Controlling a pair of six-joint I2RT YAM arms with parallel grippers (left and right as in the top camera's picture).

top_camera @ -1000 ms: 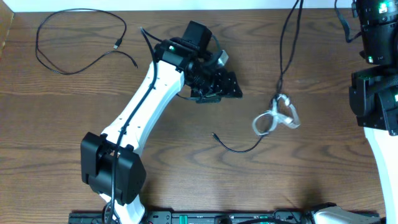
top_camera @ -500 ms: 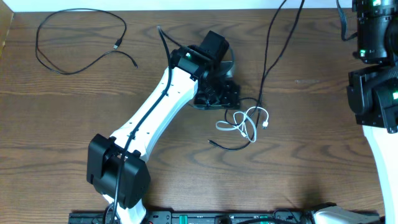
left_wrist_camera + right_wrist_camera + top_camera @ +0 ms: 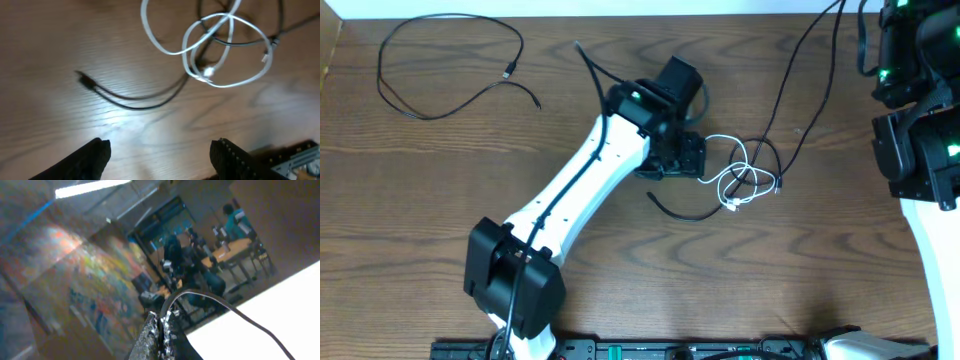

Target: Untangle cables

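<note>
Overhead: white cable (image 3: 735, 185) tangles black cable (image 3: 782, 95).

Table (image 3: 420, 200): brown, wavy wood lines. Short cable (image 3: 220, 86): white. Long cable (image 3: 790, 60): black. Loop cable (image 3: 450, 15) in far corner: black too. Left arm (image 3: 580, 180): white middle, black ends.

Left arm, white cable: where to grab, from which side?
Take the white cable on its lone outer arc, the left one in the left wrist view: there it lies flat on bare wood, clear of the black cable. Come straight down, left gripper straddling it.
</note>
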